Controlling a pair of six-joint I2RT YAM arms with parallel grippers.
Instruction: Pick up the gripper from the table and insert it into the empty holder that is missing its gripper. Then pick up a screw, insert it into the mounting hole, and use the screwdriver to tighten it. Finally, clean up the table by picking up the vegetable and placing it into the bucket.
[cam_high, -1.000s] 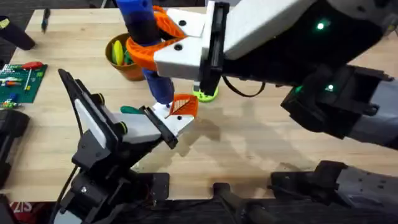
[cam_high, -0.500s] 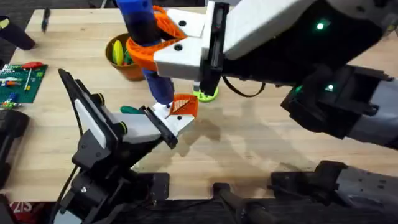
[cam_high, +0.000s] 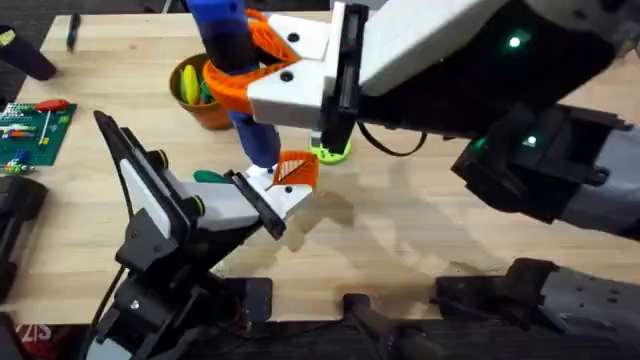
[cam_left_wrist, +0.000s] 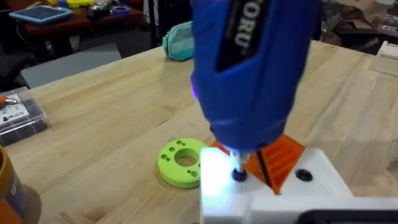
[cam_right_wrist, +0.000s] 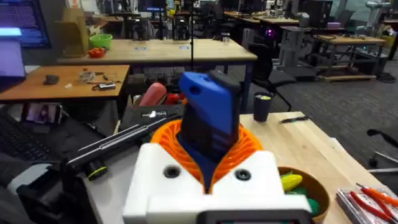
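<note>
1. Overhead, the right gripper (cam_high: 262, 62) reaches across the table's middle, its white and orange fingers clamped around the screwdriver (cam_high: 232, 60). The tool stands nearly upright, its long axis running from the blue butt at the far edge down to the narrow tip near the table's centre.
2. Overhead also: the left gripper (cam_high: 268, 205) lies low and slanted below that tip. Whether its fingers are spread or pressed together I cannot tell. The small orange wedge (cam_high: 296, 170) sits at the end of this white holder, just beside the screwdriver's tip.
3. Left wrist view, not visible from above: the tip of the screwdriver (cam_left_wrist: 252, 74) points straight down and meets the white holder block (cam_left_wrist: 273, 193) at a dark screw head (cam_left_wrist: 239, 176). The orange wedge (cam_left_wrist: 278, 158) lies directly behind the tip, touching the white block.
4. Green ring-shaped disc (cam_left_wrist: 181, 162): flat on the wood, just beside the white block; in the overhead view (cam_high: 333, 152) it lies beyond the wedge, partly under the right arm.
5. Right wrist view: the blue butt of the screwdriver (cam_right_wrist: 208, 118) rises between orange ribbed fingers (cam_right_wrist: 245, 146), tilted slightly away from the camera.
6. Bucket (cam_high: 192, 100): round and orange-brown, at the table's far side, left of the screwdriver, holding something yellow and green (cam_high: 191, 86). The right wrist view shows its rim (cam_right_wrist: 311, 180) beside that gripper.
7. Green circuit board (cam_high: 32, 128): at the table's left edge, well apart from both grippers.
</note>
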